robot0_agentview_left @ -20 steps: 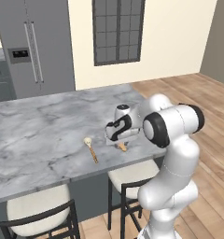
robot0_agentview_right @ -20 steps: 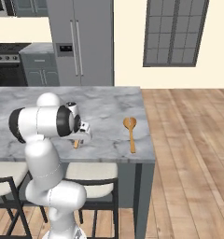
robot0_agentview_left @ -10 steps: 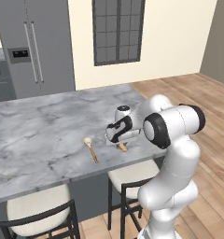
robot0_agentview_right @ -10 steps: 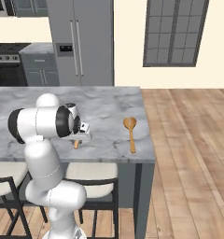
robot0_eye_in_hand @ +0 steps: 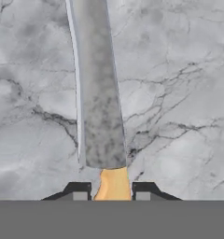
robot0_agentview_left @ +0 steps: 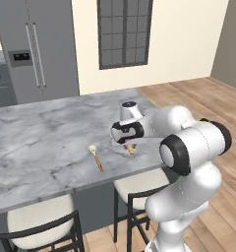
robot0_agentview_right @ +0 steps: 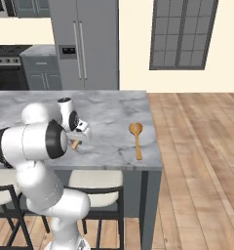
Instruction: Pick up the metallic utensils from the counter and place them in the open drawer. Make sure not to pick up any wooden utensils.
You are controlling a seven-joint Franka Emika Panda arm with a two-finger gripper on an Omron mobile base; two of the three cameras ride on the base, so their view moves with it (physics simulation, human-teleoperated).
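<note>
On the marble counter lies the knife, its grey-blue blade stretching away from the hand. My gripper is shut on its short orange handle, which sits between the two dark fingertips. From the base views the gripper points down near the counter's front edge, with the orange handle peeking out below it. A small cream-headed wooden spoon lies to its left. A large wooden spoon lies to its right. The open drawer is out of view.
Two stools stand under the counter's front edge. A grey fridge and a stove stand along the far wall. The counter ends just right of the large spoon, with wooden floor beyond.
The jaws have narrowed onto the knife's orange handle. The arm has moved, and the knife still lies on the counter.
</note>
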